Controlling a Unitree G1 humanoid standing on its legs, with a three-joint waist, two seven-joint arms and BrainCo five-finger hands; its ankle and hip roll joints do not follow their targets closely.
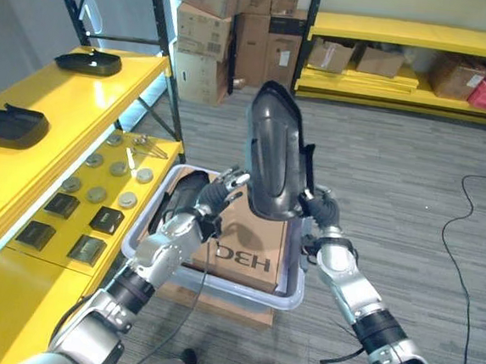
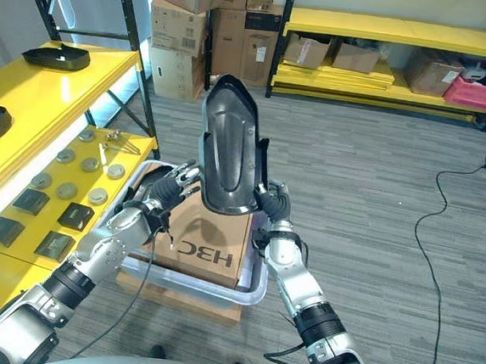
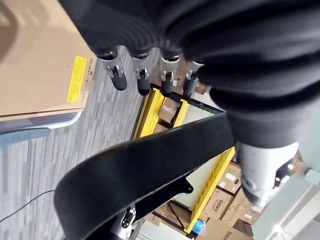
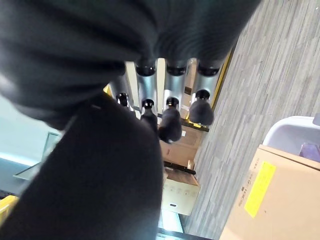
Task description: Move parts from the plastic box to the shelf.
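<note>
Shelf [image 1: 71, 107] on the far left is glossy yellow, two tiers. Top tier has two black moulded parts [image 1: 89, 62], matte plastic with curved rims, well apart from each other. Lower tier carries a scatter of round grey metal discs [image 1: 97, 195], roughly eight of them, plus four dark square blocks [image 1: 75, 227] nearer the front edge and a small wire clip thing beside the discs.

Next over, the plastic box [image 1: 242, 293] is pale grey-translucent with rounded corners, sitting on a cardboard carton. Inside it there's a flat brown cardboard carton [image 1: 245, 250] and one more black part [image 1: 187, 190] tucked against the box's shelf-side wall.

Left robot hand [image 1: 218, 198] is just above the box, fingers straight-ish and spread, beside the left edge of the big part rather than wrapped round it.

The big black part [image 1: 273, 151] is a long smooth shell, glossy plastic, held upright in the air over the box, between both hands.

Right robot hand [image 1: 319, 207] sits at its lower right edge, fingers extended along the shell with the thumb on the other side, pinching it.
</note>
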